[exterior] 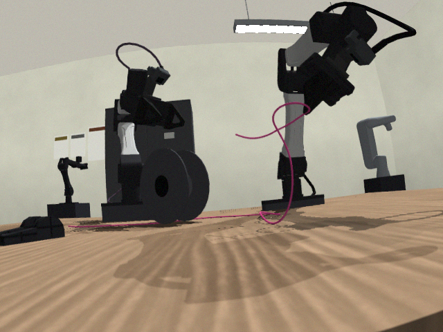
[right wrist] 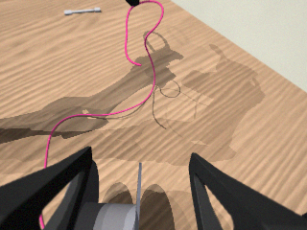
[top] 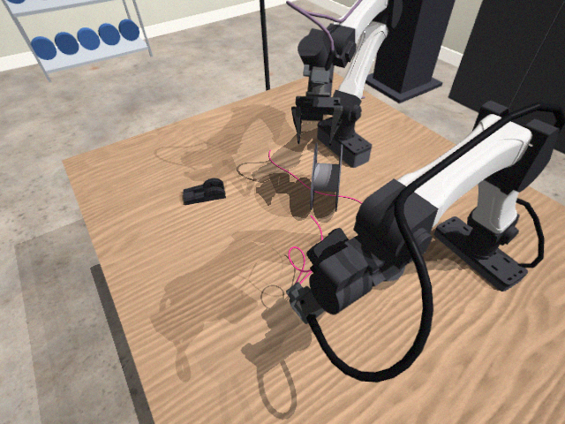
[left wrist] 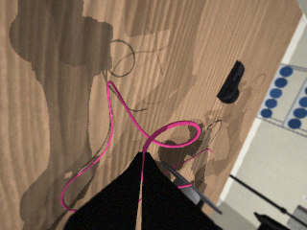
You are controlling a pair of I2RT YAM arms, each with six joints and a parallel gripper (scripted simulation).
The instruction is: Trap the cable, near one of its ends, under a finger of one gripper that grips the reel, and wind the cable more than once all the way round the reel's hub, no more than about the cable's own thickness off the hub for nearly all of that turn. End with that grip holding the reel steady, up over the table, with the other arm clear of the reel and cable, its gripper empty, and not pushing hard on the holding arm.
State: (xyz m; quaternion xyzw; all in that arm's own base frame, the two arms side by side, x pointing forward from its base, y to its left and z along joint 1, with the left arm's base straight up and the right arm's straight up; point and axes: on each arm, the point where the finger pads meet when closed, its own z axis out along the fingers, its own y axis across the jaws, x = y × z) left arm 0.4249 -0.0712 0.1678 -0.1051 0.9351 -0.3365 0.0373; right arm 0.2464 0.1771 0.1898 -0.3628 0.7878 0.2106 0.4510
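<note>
My right gripper [top: 315, 141] [exterior: 176, 124] [right wrist: 141, 156] is well open, with nothing between its fingers. Below and ahead of it, the reel [top: 325, 177] [exterior: 178, 178] [left wrist: 192, 192] [right wrist: 117, 218] stands on its rims on the wooden table [top: 219, 319] [exterior: 228, 286] [left wrist: 62, 125] [right wrist: 43, 53]: two thin dark discs joined by a pale gray hub, axle level. Thin and bright pink, the cable [top: 289, 256] [exterior: 291, 167] [left wrist: 111, 115] [right wrist: 154, 79] runs along the table past the reel, then rises in a bend. Well apart from the reel, my left gripper [top: 311, 268] [exterior: 307, 112] [left wrist: 143, 158] [right wrist: 132, 2] is closed on it, high up, a curl and one free end hanging out.
</note>
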